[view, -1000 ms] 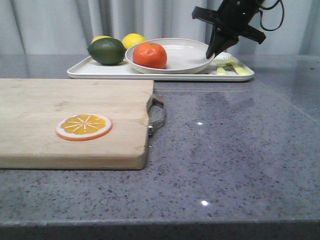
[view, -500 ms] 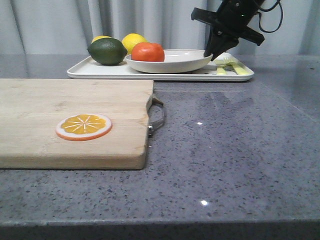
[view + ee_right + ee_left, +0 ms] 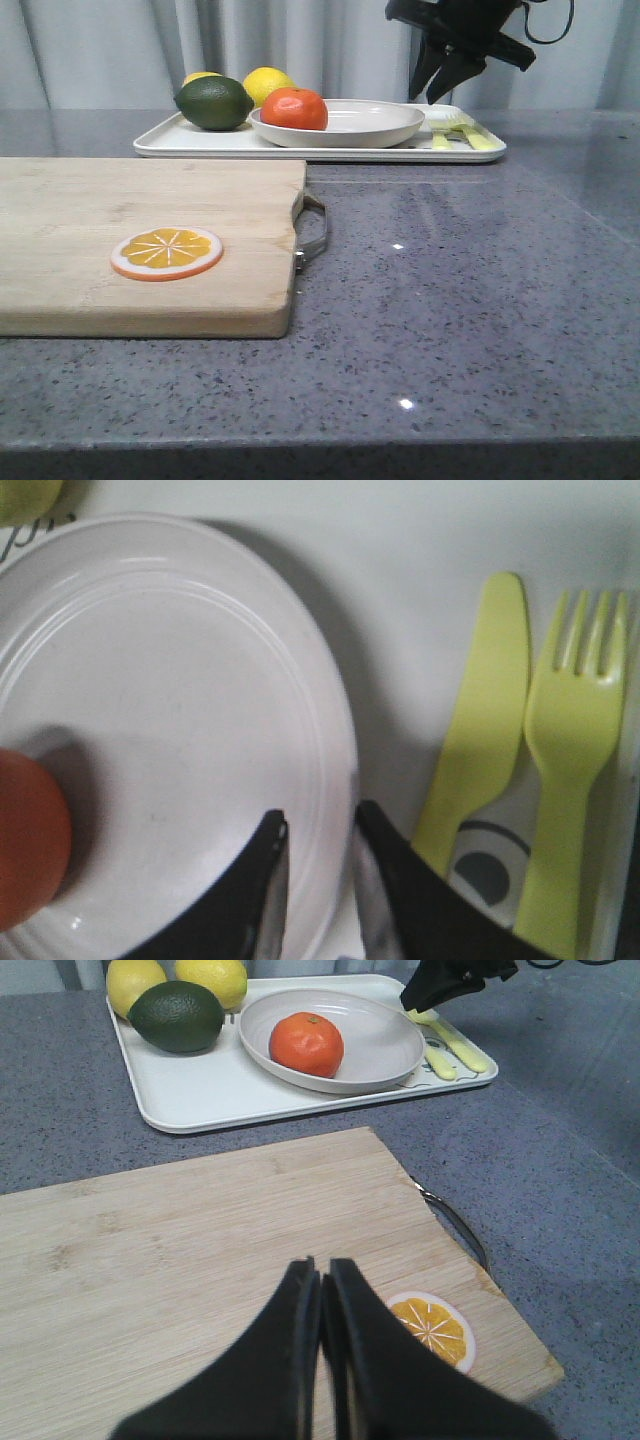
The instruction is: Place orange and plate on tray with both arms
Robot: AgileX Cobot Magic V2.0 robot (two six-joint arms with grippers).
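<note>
The grey speckled worktop (image 3: 470, 290) carries a wooden cutting board (image 3: 130, 235) with a metal handle (image 3: 314, 232) near the front, and the white rectangular tray (image 3: 190, 145) at the back, well apart from the board. On the board lies a flat orange slice (image 3: 167, 252) with a white rim.

The off-white plate (image 3: 370, 122) sits flat on the tray, toward its middle. The whole orange (image 3: 295, 108) rests inside the plate, at the plate's left side in the front view. Just left of the plate on the tray lies a dark green avocado (image 3: 214, 102), with two yellow lemons (image 3: 267, 82) behind it. On the right part of the tray, beside the plate, lie a pale yellow-green plastic knife (image 3: 478, 715) and fork (image 3: 568, 750), side by side.

The right hand (image 3: 440, 82) hangs above the plate's right rim, its fingers parted and holding nothing; in the right wrist view the rim passes under the gap between the fingertips. The left hand (image 3: 320, 1290) hovers over the cutting board with its fingers pressed together, grasping nothing.
</note>
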